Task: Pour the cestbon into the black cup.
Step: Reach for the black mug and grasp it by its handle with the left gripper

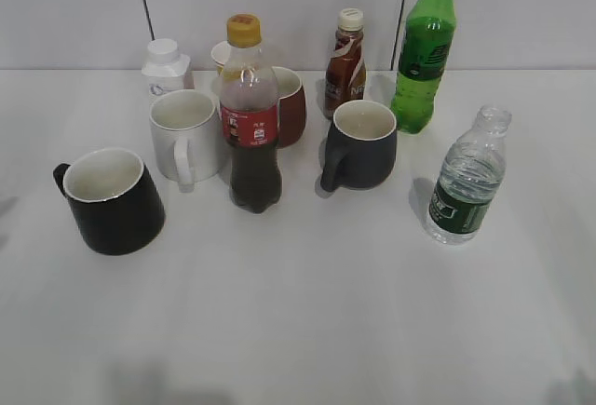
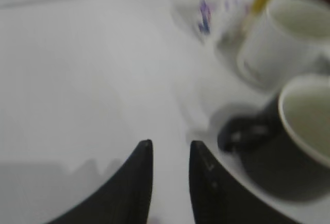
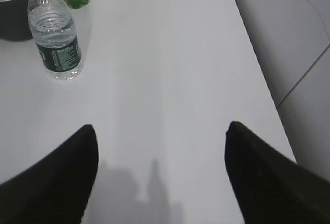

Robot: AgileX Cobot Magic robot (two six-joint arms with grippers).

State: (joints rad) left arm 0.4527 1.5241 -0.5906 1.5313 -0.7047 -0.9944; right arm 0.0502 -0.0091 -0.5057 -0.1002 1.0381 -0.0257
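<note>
— Where are your two things now?

— The cestbon stands upright on the right side of the counter, near the front, well apart from the other items. It has no cap on its mouth. The black cup stands at the far left, with its handle turned to the back-left. Between them are the red-labelled cola bottle and the dark grey-blue mug.

— And your hands?

— My right hand has its fingers wide apart and holds nothing; the cestbon is ahead of it, to its left. My left hand has its fingers almost together, with only a narrow gap, and nothing is between them. It hangs just beside the black cup.

— How will you do the first step well?

— I think I should bring the right hand to the bottle at the height of the green label, where the ribs are stiffer, and close gently. The plastic looks thin, and because the mouth is open, a hard squeeze may push water out. I must keep it upright while I carry it across, passing in front of the cola bottle, not over the mugs.
</note>
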